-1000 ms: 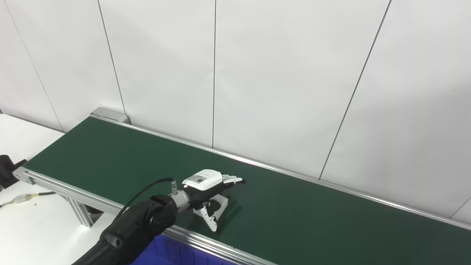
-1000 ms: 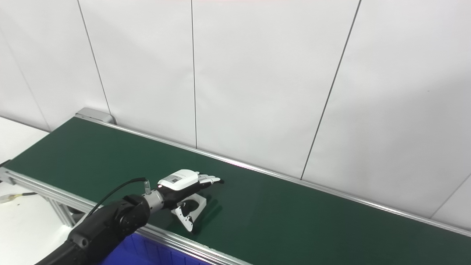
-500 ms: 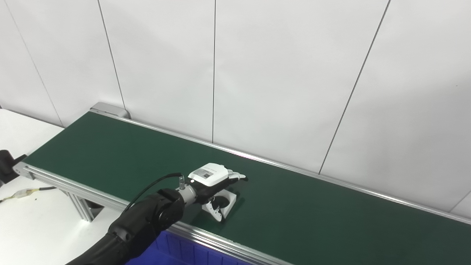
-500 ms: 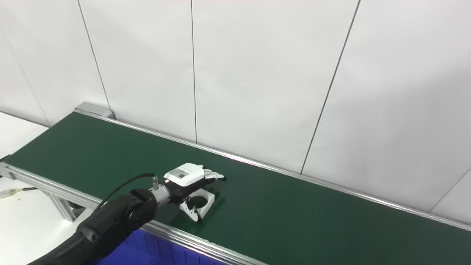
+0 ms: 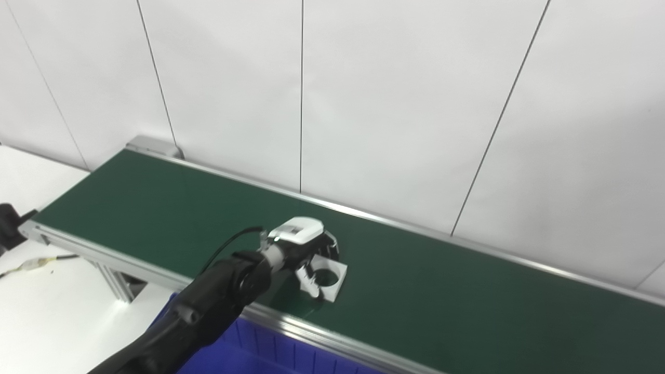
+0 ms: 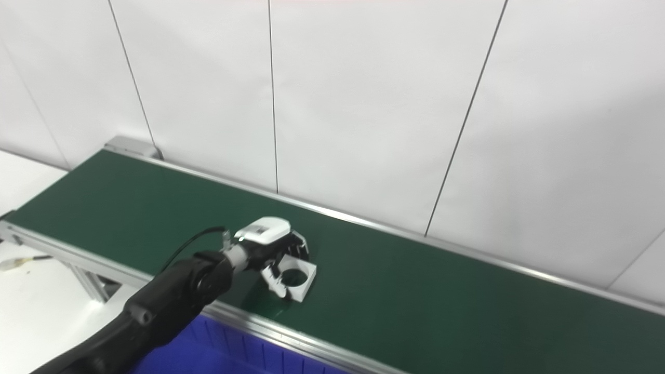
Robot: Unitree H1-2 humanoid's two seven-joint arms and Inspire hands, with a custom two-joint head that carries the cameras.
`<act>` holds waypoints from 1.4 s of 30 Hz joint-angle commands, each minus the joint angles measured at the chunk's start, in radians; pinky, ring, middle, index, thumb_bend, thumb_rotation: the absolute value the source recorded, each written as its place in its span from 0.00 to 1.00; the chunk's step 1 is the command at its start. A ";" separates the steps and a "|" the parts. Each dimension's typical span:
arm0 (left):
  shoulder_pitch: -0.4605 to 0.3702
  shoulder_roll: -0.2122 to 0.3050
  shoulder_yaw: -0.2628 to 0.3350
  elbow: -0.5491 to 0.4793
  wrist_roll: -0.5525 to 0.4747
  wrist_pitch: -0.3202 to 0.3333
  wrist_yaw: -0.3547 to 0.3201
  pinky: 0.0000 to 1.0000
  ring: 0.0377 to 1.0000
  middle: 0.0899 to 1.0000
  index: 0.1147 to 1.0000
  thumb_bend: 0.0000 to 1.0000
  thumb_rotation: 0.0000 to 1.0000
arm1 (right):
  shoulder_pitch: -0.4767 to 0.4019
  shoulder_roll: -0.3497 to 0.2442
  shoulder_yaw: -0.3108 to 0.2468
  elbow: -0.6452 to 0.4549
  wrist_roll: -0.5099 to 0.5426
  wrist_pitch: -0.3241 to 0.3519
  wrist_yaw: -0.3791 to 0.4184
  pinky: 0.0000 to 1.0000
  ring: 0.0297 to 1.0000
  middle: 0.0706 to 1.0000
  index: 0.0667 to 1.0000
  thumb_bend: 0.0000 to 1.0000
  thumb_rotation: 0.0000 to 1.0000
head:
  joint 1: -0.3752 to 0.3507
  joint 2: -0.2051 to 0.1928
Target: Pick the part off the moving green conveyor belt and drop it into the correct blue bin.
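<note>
The part (image 5: 332,278) is a white square block with a round hole, lying near the front edge of the green conveyor belt (image 5: 457,296). My left hand (image 5: 302,237) sits right over its left side. The fingers curl down behind the block and the thumb presses its near side, so the hand is shut on it. In the right eye view the same part (image 6: 301,278) shows below the hand (image 6: 266,234). The block looks slightly tilted, with a shadow under its front corner. My right hand is out of the picture.
A blue bin (image 5: 244,353) sits just below the belt's front rail (image 5: 332,337), under my left arm. A white wall runs close behind the belt. At the far left lie a white table (image 5: 47,311) and a loose cable (image 5: 31,266).
My left hand's fingers, stretched flat over the part earlier, have curled down around it. Hand and part have shifted a little right along the belt. The camera also moved slightly.
</note>
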 commanded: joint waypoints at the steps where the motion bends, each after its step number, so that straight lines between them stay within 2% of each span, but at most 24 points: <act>1: -0.012 0.006 -0.016 0.001 -0.010 0.004 -0.033 0.42 0.38 0.43 0.47 0.50 0.00 | 0.004 0.001 -0.004 -0.033 0.003 -0.054 -0.005 0.92 0.91 0.93 1.00 0.78 0.61 | 0.000 -0.001; 7: -0.013 0.012 -0.024 -0.002 -0.035 0.016 -0.042 0.41 0.39 0.45 0.46 0.50 0.00 | 0.002 -0.001 -0.002 -0.034 0.008 -0.054 -0.002 0.93 0.92 0.94 1.00 0.78 0.61 | 0.000 0.001; 11: -0.001 0.020 -0.015 -0.015 -0.056 -0.017 -0.009 0.41 0.38 0.45 0.47 0.50 0.00 | 0.004 0.004 -0.005 -0.035 0.005 -0.053 -0.003 0.92 0.91 0.94 1.00 0.78 0.62 | -0.003 0.004; 14: 0.018 0.030 0.010 -0.096 -0.076 -0.001 -0.008 0.43 0.39 0.45 0.47 0.50 0.00 | 0.003 0.003 -0.005 -0.033 0.014 -0.053 0.003 0.93 0.91 0.94 1.00 0.79 0.61 | -0.007 0.006; 18: 0.052 0.038 0.062 -0.194 -0.112 -0.060 0.054 0.42 0.38 0.44 0.47 0.50 0.00 | 0.002 0.002 -0.005 -0.034 0.012 -0.054 0.005 0.93 0.92 0.94 1.00 0.79 0.61 | -0.012 0.010; 20: 0.074 0.041 0.099 -0.258 -0.134 -0.095 0.086 0.39 0.36 0.43 0.48 0.50 0.00 | 0.000 0.003 -0.007 -0.033 0.018 -0.054 0.010 0.93 0.92 0.94 1.00 0.79 0.60 | -0.011 0.010; 23: 0.086 0.040 0.122 -0.292 -0.145 -0.115 0.091 0.38 0.36 0.42 0.49 0.49 0.00 | -0.001 0.004 -0.009 -0.032 0.020 -0.054 0.012 0.93 0.93 0.94 1.00 0.78 0.60 | -0.011 0.010; 25: 0.109 0.033 0.155 -0.350 -0.178 -0.129 0.106 0.35 0.35 0.42 0.49 0.49 0.00 | -0.002 0.007 -0.011 -0.031 0.011 -0.054 0.005 0.92 0.92 0.93 1.00 0.79 0.61 | -0.016 0.013; 27: 0.130 0.027 0.183 -0.394 -0.214 -0.139 0.111 0.34 0.34 0.42 0.49 0.49 0.00 | -0.003 0.005 -0.010 -0.031 0.007 -0.054 0.005 0.92 0.92 0.94 1.00 0.78 0.60 | -0.034 0.022; 30: 0.157 0.019 0.210 -0.453 -0.250 -0.116 0.093 0.34 0.35 0.44 0.49 0.49 0.00 | -0.002 0.008 -0.010 -0.036 0.005 -0.054 0.006 0.91 0.92 0.93 1.00 0.77 0.59 | -0.071 0.036; 32: 0.170 0.014 0.221 -0.474 -0.259 -0.114 0.091 0.35 0.36 0.45 0.48 0.49 0.00 | -0.002 0.010 -0.010 -0.038 0.011 -0.053 0.008 0.91 0.92 0.93 1.00 0.76 0.57 | -0.071 0.036; 33: 0.184 0.008 0.233 -0.489 -0.281 -0.121 0.095 0.36 0.36 0.45 0.48 0.49 0.00 | -0.001 0.011 -0.009 -0.041 0.008 -0.054 0.008 0.91 0.92 0.93 1.00 0.76 0.57 | -0.115 0.054; 35: 0.210 -0.004 0.252 -0.504 -0.317 -0.141 0.109 0.40 0.38 0.45 0.47 0.50 0.00 | 0.001 0.013 -0.009 -0.048 0.001 -0.054 0.008 0.90 0.92 0.92 1.00 0.77 0.57 | -0.148 0.073; 38: 0.226 -0.013 0.269 -0.511 -0.347 -0.163 0.111 0.40 0.38 0.46 0.47 0.50 0.00 | 0.003 0.016 -0.010 -0.058 -0.006 -0.054 0.009 0.89 0.91 0.92 1.00 0.77 0.57 | -0.183 0.090; 39: 0.238 -0.014 0.275 -0.508 -0.357 -0.185 0.117 0.41 0.39 0.46 0.46 0.50 0.00 | 0.006 0.018 -0.011 -0.063 -0.001 -0.053 0.013 0.89 0.91 0.92 1.00 0.77 0.55 | -0.246 0.113; 41: 0.261 -0.015 0.286 -0.501 -0.381 -0.217 0.121 0.40 0.39 0.45 0.46 0.50 0.00 | 0.012 0.022 -0.011 -0.072 0.016 -0.053 0.025 0.89 0.91 0.92 1.00 0.78 0.51 | -0.286 0.126; 42: 0.273 -0.017 0.291 -0.492 -0.387 -0.237 0.127 0.40 0.39 0.45 0.46 0.50 0.00 | 0.014 0.024 -0.012 -0.076 0.013 -0.052 0.025 0.89 0.91 0.92 1.00 0.78 0.51 | -0.320 0.150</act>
